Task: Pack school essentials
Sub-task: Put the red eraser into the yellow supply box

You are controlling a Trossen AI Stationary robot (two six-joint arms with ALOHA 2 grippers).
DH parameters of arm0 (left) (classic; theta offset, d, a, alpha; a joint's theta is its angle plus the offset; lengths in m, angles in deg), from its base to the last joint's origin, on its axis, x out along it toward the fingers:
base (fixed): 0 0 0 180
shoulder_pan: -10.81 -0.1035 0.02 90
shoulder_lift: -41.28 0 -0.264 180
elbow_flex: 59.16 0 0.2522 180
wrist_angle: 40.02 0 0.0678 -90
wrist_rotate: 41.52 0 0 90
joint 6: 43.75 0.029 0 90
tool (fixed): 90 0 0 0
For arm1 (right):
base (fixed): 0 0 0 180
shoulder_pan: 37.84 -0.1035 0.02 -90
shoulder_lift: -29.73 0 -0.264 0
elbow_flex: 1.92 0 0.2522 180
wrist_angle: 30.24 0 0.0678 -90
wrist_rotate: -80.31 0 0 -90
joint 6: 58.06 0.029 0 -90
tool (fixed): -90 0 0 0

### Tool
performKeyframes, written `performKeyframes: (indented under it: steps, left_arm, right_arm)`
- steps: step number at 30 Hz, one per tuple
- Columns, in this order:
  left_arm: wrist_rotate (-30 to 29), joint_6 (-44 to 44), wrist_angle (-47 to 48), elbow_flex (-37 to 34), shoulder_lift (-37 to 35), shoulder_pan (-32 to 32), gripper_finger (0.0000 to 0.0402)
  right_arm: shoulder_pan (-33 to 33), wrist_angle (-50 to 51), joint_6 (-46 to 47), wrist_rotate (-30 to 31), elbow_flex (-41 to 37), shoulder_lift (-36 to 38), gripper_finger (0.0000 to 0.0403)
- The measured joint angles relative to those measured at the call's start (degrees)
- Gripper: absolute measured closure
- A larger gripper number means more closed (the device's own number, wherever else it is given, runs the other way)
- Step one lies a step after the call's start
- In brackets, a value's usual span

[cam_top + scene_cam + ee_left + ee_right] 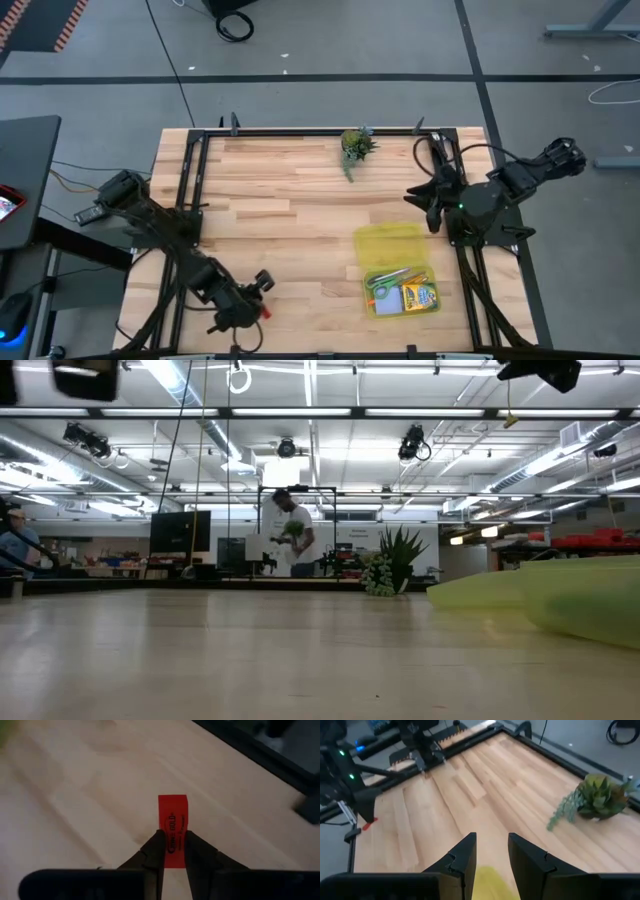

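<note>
My left gripper [262,303] is at the table's near left part, shut on a tiny red eraser [173,815] with black print. The translucent yellow case [391,246] lies open at the table's near right. Its tray holds the green-handled scissors [384,284], the yellow-green crayon box [421,296] and the light-blue note pad [389,299]. My right gripper [426,203] hovers open beyond the case's far side; in the right wrist view the right gripper [492,839] has the case's yellow edge [487,882] below it. The low view shows the case [590,600] at its right. My left gripper pinches the red eraser between its two fingers [156,847], which sit on the long sides of the eraser's lower half [173,851]. The eraser lies along the fingers and its free end [173,802] sticks out past the fingertips. It is clear of the table.
A small green potted plant [355,147] stands near the table's far edge, with a trailing sprig toward the middle. A dark frame [300,133] runs along the far and side edges. Bare wood lies between the arms. A person stands far off in the room [297,540].
</note>
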Motion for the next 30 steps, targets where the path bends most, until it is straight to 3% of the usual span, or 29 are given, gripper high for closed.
performKeyframes:
  steps: [10, 18, 23, 30]
  left_arm:
    - [-6.6, 4.4, -1.6, 4.6, 0.0, -7.9, 0.0339]
    - [-8.6, 11.4, -11.3, 5.9, 0.0, -13.7, 0.0341]
    - [-9.8, 13.7, -19.2, 6.5, 2.6, -16.5, 0.0337]
    - [-9.6, 18.3, -19.3, 14.8, 10.9, -19.3, 0.0336]
  right_arm:
    - [0.0, -0.5, 4.0, -3.9, -5.0, 0.6, 0.0283]
    - [0.0, -1.1, 5.2, -7.1, -6.6, 0.6, 0.0283]
    - [0.0, -1.0, 5.1, -7.1, -6.6, 1.9, 0.0283]
    - [0.0, 0.0, 5.0, -6.1, -6.6, 4.4, 0.0283]
